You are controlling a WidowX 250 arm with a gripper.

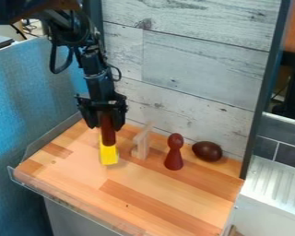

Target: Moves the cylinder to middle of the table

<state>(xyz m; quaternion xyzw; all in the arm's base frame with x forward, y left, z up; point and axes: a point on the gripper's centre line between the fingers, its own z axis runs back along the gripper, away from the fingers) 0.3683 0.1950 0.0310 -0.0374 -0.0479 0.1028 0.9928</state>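
Evidently, the gripper (103,113) is clamped on the dark red cylinder (109,129), one finger on each side of its upper part. The grip sits high, so the lower part sticks out beneath the fingers; that probably suits setting it upright, since its foot could meet the wood before the fingertips do. The cylinder hangs nearly vertical, in line with the gripper, which should help it stand once let go.

Just under the gripper, the yellow block (109,155) overlaps the cylinder in view; whether the two touch, or one rests on the other, I cannot tell. It is the nearest obstacle: a low sideways move could knock it, so a small lift first seems wise.

Beside the gripper, towards the picture's right, a pale wooden piece (141,144) stands close by, apart from the block. Farther out the same way come a dark red peg (174,153) with a round head, then a dark brown egg (207,151) near the panelled wall (193,60). The middle of the counter (156,193) lies nearer the camera than the gripper and somewhat to the picture's right, so a path swinging forward ahead of the wooden piece and peg would likely avoid both.
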